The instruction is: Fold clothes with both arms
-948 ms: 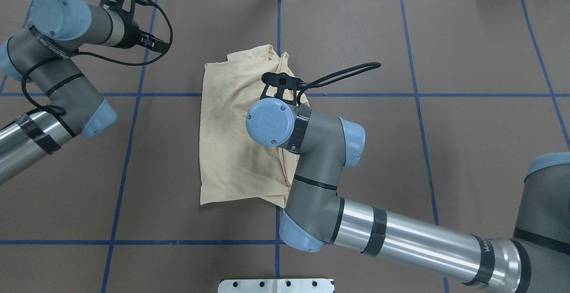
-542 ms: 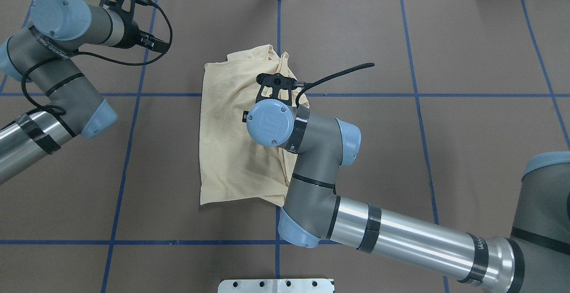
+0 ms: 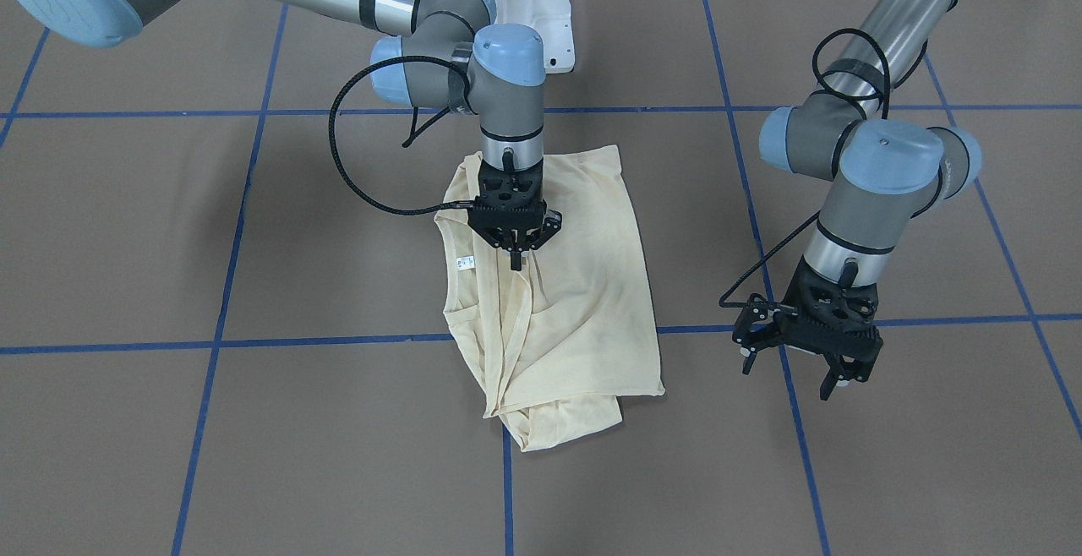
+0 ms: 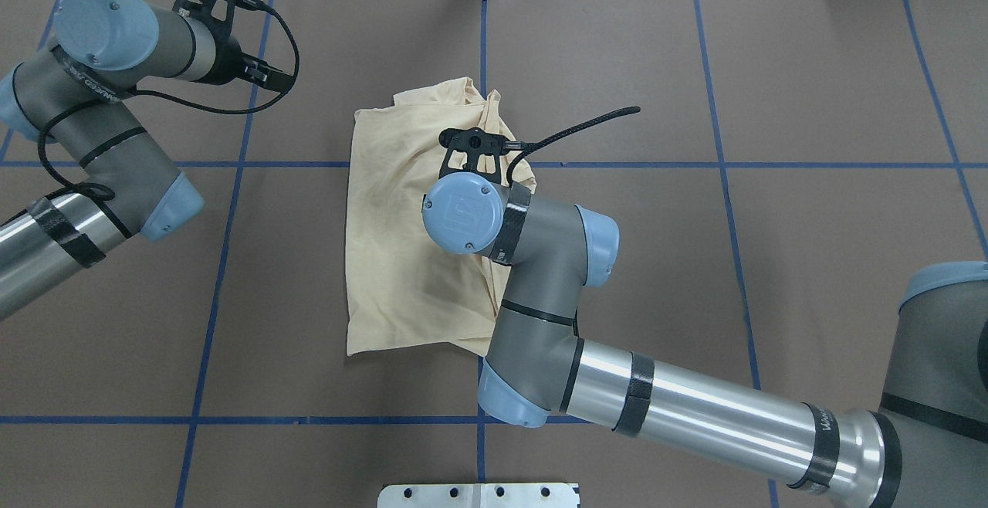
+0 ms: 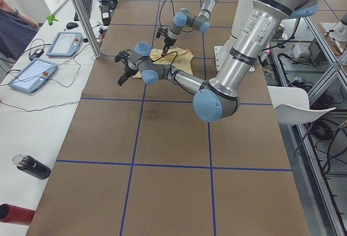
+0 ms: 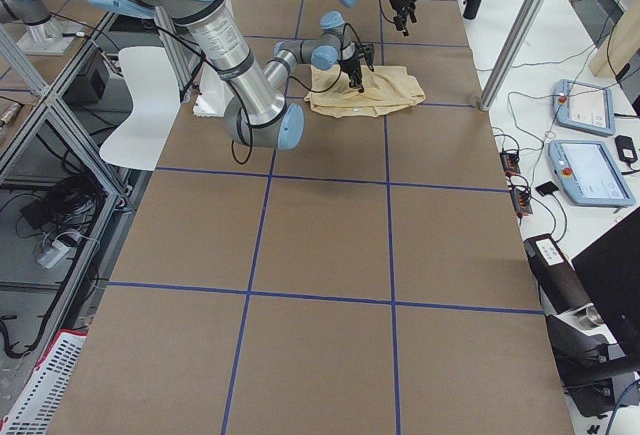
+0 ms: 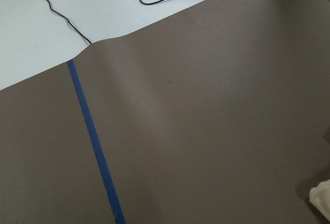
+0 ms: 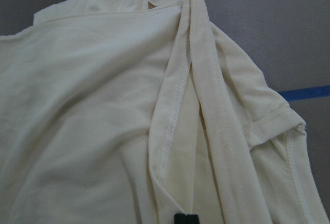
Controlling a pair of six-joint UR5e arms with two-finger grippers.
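Shirt (image 3: 583, 286) lies mid-tabletop (image 3: 254, 226), roughly halved lengthwise. Sleeves and one side are bunched in ridges along the edge nearer the robot's right. White neck tag (image 3: 464, 264) shows at the collar on that edge. No print visible, so the front is probably tucked inside or facing down.

Right end effector (image 3: 516, 262) points straight down onto the shirt's upper middle. Fingers are together at the cloth, and a hemmed ridge runs right up to the tips in the wrist view. Judged to be pinching that ridge. The grip probably sits there because that is where the loose layers meet, so one pull would carry them across together.

Left end effector (image 3: 790, 374) hangs off the shirt's far side, over bare tabletop, fingers apart, holding nothing. It looks parked clear so that the cloth can be drawn its way, or waiting to take a corner.

Against the earlier overhead frames:
- The right wrist has edged slightly toward the robot's left.
- Its cable (image 4: 575, 123), first a wide loop, now reads as a single strand, which suggests a small wrist turn.
- The shirt's outline looks unchanged.
- The left arm has not moved.
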